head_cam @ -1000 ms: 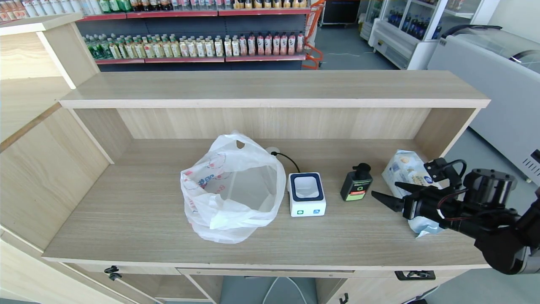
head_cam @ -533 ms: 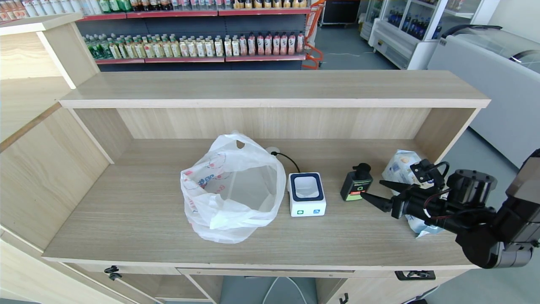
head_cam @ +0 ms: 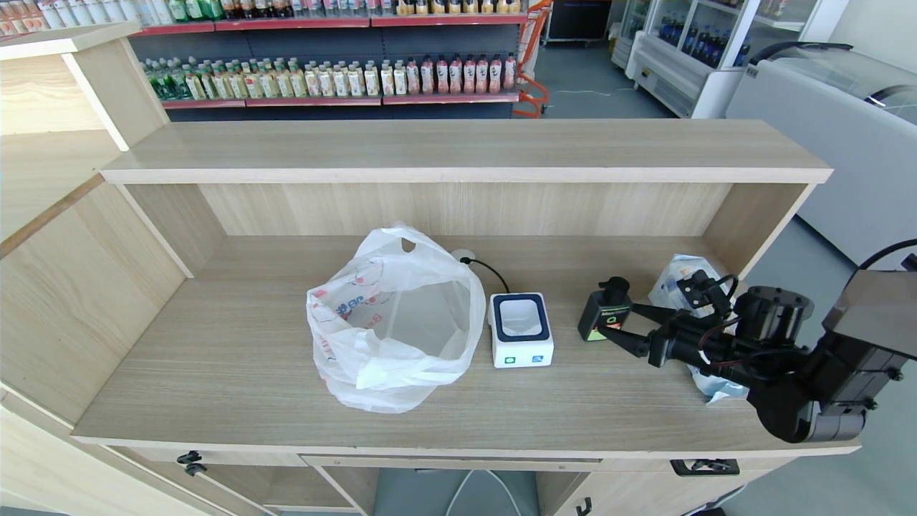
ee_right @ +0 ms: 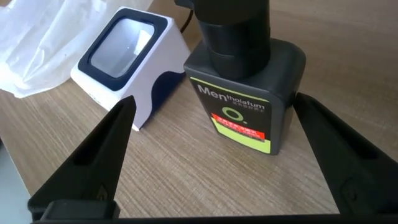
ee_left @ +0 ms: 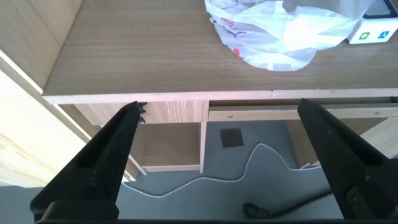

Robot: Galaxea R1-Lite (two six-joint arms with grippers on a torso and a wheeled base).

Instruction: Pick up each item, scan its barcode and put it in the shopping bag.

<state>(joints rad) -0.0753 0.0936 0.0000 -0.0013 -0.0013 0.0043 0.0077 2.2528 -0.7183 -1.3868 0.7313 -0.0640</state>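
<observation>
Pump bottle [head_cam: 605,312], upright on tabletop [head_cam: 236,337] between scanner [head_cam: 521,328] and soft pack [head_cam: 679,281], is bracketed by the wide-open right tool [head_cam: 620,320]; judged rigid, light, slick plastic, best gripped across the flat body, below the pump collar.

Packet [head_cam: 670,283] partly behind right arm [head_cam: 788,358]

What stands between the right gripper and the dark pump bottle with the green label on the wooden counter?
Nothing visible does. The right gripper is open, with one finger on each side of the dark pump bottle. Only the bare wooden counter lies between them.
</observation>
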